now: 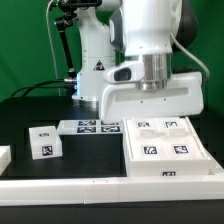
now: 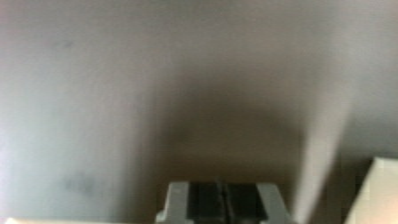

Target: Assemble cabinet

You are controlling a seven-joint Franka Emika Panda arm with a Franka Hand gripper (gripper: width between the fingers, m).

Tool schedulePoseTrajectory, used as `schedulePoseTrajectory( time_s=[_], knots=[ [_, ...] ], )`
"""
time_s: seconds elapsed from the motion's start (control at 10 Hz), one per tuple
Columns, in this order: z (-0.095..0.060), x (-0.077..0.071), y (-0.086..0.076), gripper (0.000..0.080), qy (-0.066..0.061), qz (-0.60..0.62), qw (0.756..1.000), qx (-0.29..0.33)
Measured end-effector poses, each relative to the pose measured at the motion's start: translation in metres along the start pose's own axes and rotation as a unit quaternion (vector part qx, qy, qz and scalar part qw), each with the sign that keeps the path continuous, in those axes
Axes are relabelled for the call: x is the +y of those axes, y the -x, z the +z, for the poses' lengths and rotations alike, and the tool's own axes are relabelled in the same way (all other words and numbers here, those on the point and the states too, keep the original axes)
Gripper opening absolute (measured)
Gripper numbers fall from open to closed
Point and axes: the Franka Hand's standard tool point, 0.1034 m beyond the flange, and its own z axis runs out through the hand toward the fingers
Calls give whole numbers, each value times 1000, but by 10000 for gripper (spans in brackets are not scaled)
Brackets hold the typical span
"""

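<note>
The large white cabinet frame (image 1: 165, 147) lies on the black table at the exterior view's right, with several square markers on its top face. A small white drawer box (image 1: 45, 143) with markers stands apart at the left. My gripper (image 1: 150, 117) is lowered behind the far edge of the frame; its fingertips are hard to make out there. In the wrist view my gripper (image 2: 222, 200) has its two fingers pressed together with nothing between them, over a blurred grey surface. A pale part's corner (image 2: 381, 188) shows beside them.
The marker board (image 1: 88, 126) lies flat between the drawer box and the frame. The white robot pedestal (image 1: 95, 65) stands behind it. Another white piece (image 1: 4, 157) sits at the left edge. A white rail (image 1: 100, 186) runs along the table's front.
</note>
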Motion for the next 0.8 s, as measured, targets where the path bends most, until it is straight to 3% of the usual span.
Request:
schedulePoseTrajectory(
  time_s=[0.4,0.8],
  knots=[
    [-41,7,-16,2,-2,-12,1000,-17],
    [-34,9,-13,2,-1,-17,1000,-10]
  ],
)
